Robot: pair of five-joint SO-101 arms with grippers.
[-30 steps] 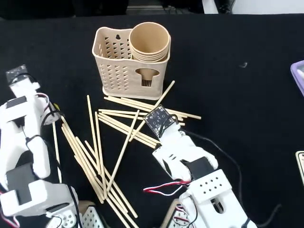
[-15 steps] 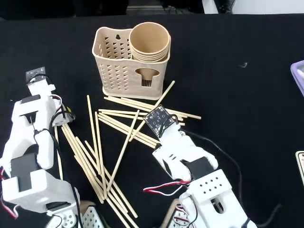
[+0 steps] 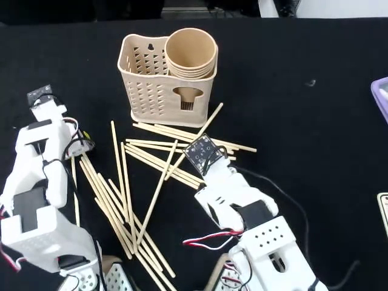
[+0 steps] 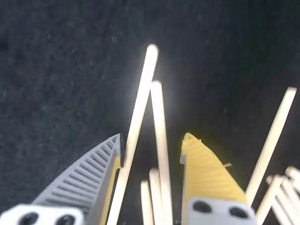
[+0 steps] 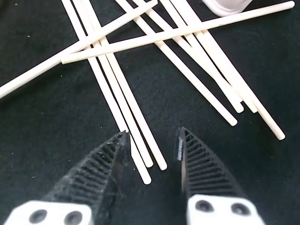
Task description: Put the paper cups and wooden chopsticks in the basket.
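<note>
Fingers (image 4: 206,173) of the left gripper (image 4: 152,140) stand apart around the ends of wooden chopsticks (image 4: 157,117); the right gripper (image 5: 152,136) gapes likewise over others. On the worktop (image 3: 303,121), the basket (image 3: 145,91) already holds the stacked paper cups (image 3: 191,51). All the chopsticks lie loose outside it, so that half remains.

There's the black cloth (image 3: 327,42) spread right across the table, and at its right edge a purple container (image 3: 381,97) peeks in, only a corner showing. Off to the left of that container, well apart from it, a tiny pale speck (image 3: 310,82) sits on the cloth. Nearer the camera than the container, a pale flat item (image 3: 384,212) pokes in at the same edge, too cut off to identify
</note>
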